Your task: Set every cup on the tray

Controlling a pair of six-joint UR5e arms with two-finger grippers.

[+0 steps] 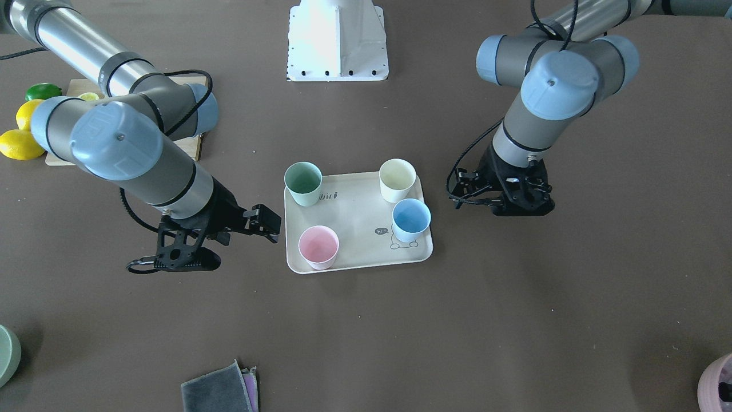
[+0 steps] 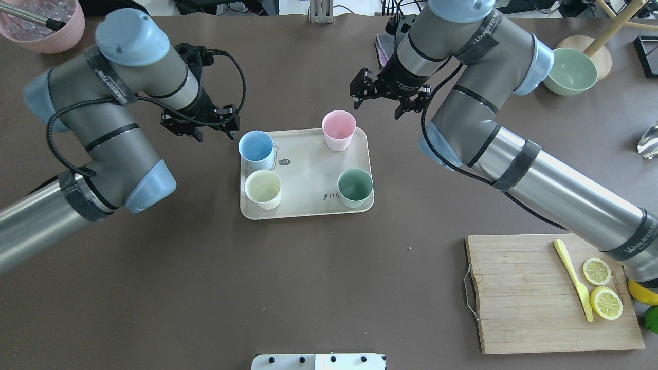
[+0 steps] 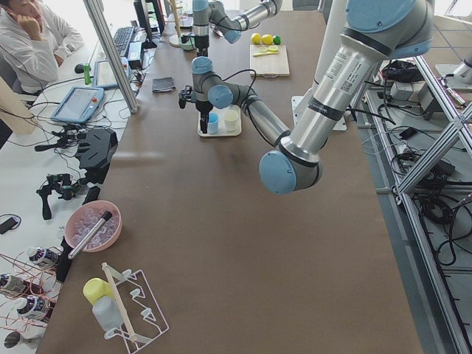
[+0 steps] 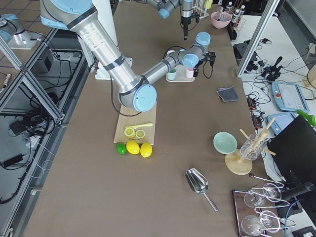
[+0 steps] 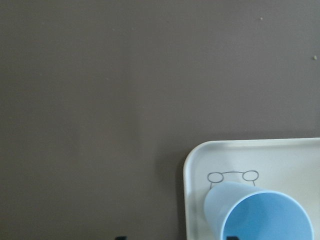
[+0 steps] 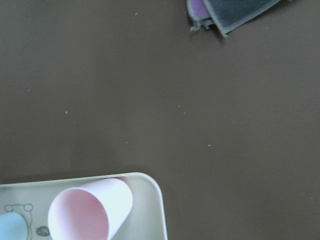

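Note:
The cream tray (image 2: 308, 174) lies at the middle of the table with all four cups upright on it: light blue (image 2: 255, 149), cream white (image 2: 262, 188), pink (image 2: 339, 129) and sage green (image 2: 354, 187). My left gripper (image 2: 198, 126) hangs open and empty just outside the tray, beside the blue cup (image 5: 262, 215). Only its fingertips show, wide apart, at the bottom edge of the left wrist view. My right gripper (image 2: 390, 100) is empty and apart from the tray, beyond the pink cup (image 6: 90, 210). None of its fingers show in the right wrist view, so it looks open.
A wooden cutting board (image 2: 534, 288) with lemon slices and a yellow knife lies at the near right. A green bowl (image 2: 569, 71) stands far right and a pink bowl (image 2: 46, 25) far left. Folded cloths (image 1: 220, 389) lie beyond the tray.

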